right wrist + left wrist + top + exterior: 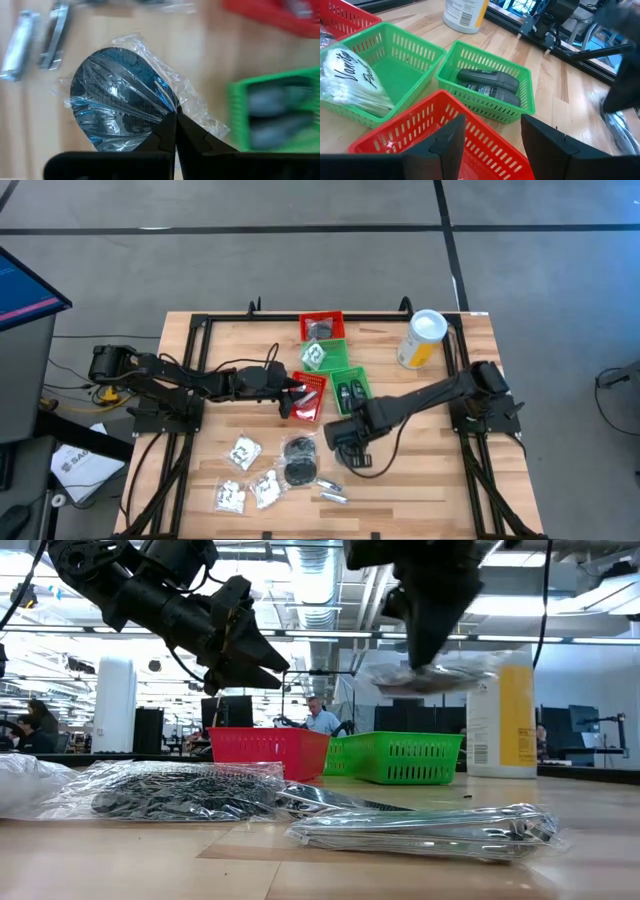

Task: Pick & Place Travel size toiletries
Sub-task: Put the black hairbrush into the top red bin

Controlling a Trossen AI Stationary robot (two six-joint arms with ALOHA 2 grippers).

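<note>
My right gripper (175, 116) is shut on a clear packet holding a dark round disc (117, 97) and hangs above the table's middle (347, 442). In the low view the packet (430, 677) is in the air. More black discs (299, 460), clear packets with white contents (243, 452), and slim silvery sachets (332, 491) lie flat near the table's near edge. My left gripper (492, 125) is open and empty, hovering over the near red basket (310, 395). Dark grey pieces (487, 84) lie in a green basket. My right gripper pinches the packet's clear wrap (170, 106) between its two fingertips, at the edge beside the disc's rim. The fingers come from above, pointing down. The packet is lifted clear of the table and hangs just under the fingertips (425, 655), lying roughly level.
Two red and two green mesh baskets (322, 355) stand in a slanting row at the table's middle, toward its far edge. One green basket holds a packet of white swabs (350, 82). A tall yellow canister with white lid (422, 340) stands far right. A black frame rims the table.
</note>
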